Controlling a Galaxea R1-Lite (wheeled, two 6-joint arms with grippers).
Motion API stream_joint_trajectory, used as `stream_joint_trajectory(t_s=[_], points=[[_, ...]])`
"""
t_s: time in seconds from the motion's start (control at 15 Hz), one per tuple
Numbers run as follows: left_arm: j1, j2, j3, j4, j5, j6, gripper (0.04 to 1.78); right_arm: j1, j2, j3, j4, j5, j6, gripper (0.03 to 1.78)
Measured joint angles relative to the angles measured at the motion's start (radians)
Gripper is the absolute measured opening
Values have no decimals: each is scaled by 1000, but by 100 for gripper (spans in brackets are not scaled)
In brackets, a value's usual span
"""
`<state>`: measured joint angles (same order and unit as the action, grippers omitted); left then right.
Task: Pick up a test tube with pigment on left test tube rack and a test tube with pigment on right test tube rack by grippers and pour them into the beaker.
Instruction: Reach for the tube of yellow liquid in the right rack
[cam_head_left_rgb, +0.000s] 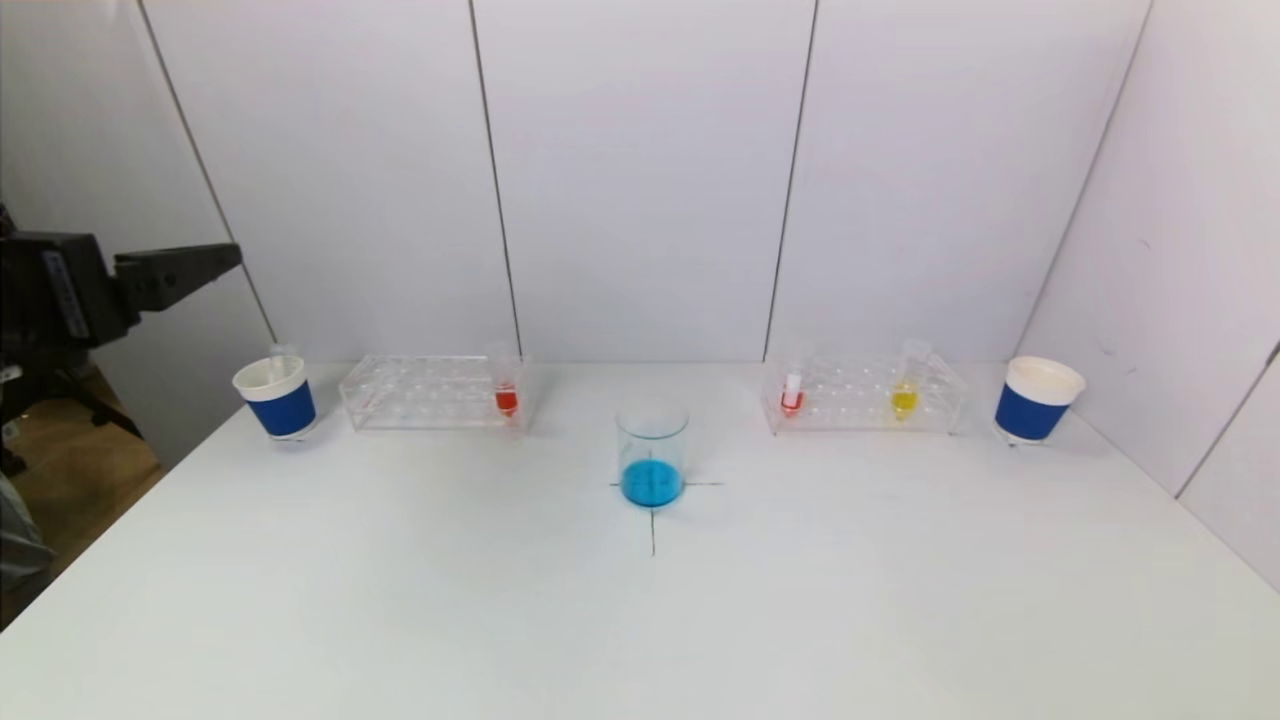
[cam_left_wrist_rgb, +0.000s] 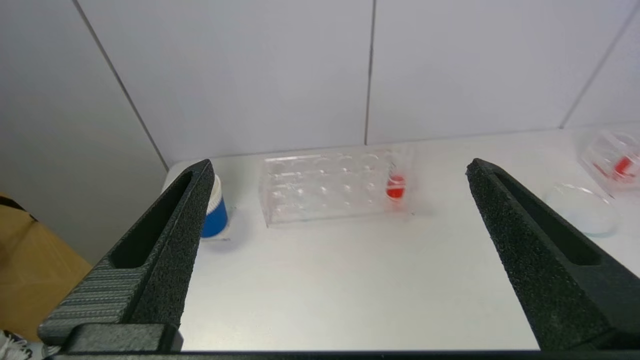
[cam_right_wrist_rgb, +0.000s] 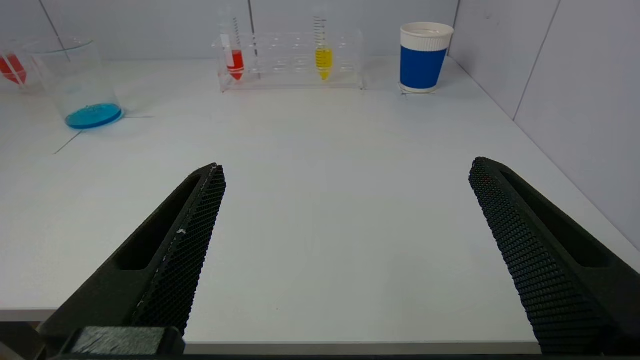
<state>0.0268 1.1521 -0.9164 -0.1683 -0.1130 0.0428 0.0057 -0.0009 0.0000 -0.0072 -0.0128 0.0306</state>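
Left claw spread, empty; upright red tube at one o'clock ahead, nearer than to spread right claw.

- The light on my desk is bright and even, coming softly from above; nothing is dim.
- Shadows are faint: a pale smudge beside the beaker and under each blue paper cup.
- No hard glare; the white wall panels look flat and slightly grey.
- In my left wrist view the clear rack and its red tube are soft and smeared.
- My right wrist view is sharper: the yellow tube reads cleanly.
- My own fingers sit dark, texture crisp.
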Motion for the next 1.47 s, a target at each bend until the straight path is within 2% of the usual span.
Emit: stream_joint_trajectory(t_s=[0.2, 0.67, 1.07, 1.47], points=[[-31, -211, 93, 139, 14, 4, 176, 0, 0, 0, 0, 0, 0, 177], [-40, -603, 353, 184, 170, 24, 176, 0, 0, 0, 0, 0, 0, 177], [-42, -871, 494, 308, 171, 45, 176, 0, 0, 0, 0, 0, 0, 177], [-36, -1079, 629, 418, 131, 61, 176, 0, 0, 0, 0, 0, 0, 177]])
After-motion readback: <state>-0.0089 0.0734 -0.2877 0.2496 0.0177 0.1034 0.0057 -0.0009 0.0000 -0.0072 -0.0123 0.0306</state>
